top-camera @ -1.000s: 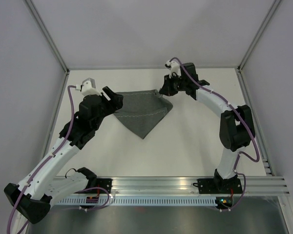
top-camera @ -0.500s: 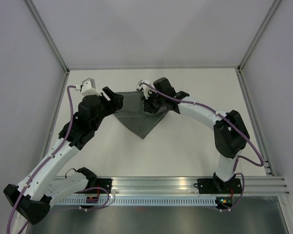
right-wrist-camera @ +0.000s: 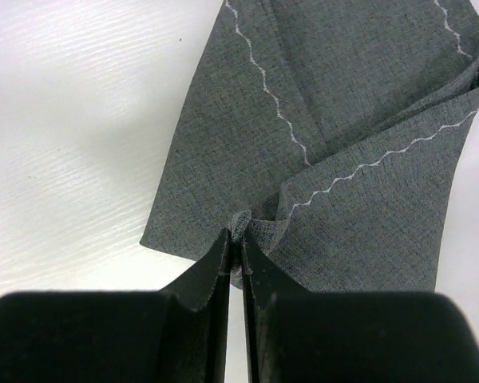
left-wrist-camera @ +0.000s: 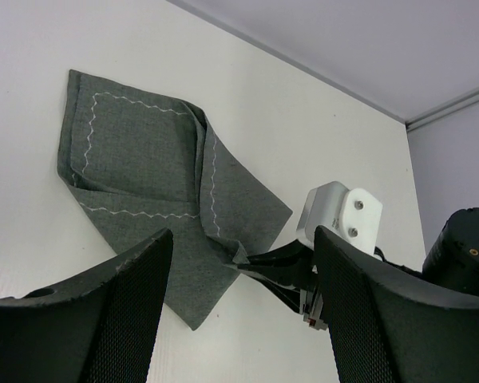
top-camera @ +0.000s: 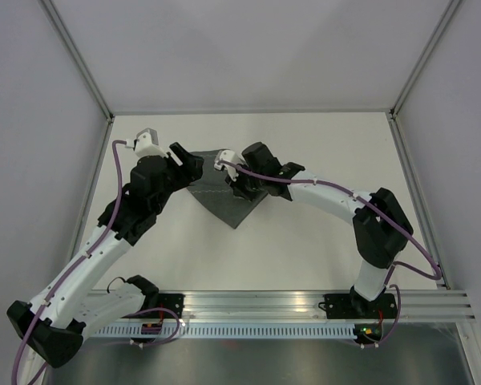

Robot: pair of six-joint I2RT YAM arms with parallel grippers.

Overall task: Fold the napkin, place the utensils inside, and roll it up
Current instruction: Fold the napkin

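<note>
My right gripper (right-wrist-camera: 234,239) is nearly closed, its fingertips pinching a small bunched fold of the napkin (right-wrist-camera: 343,120) right at the cloth's nearest edge. My left gripper (left-wrist-camera: 243,235) stands wide and holds nothing. The cloth lies ahead of and below its fingers, apart from them, and the tip of the right gripper shows between them. The napkin is dark grey with a pale wavy stitch line. It is folded over itself in overlapping layers that spread away beyond the right fingertips, lying on the white table (top-camera: 305,241). Compared with a second ago, the right arm has swept leftward across the cloth from its right side, carrying the pinched corner along, so the cloth now looks narrower. The left arm has not moved.
</note>
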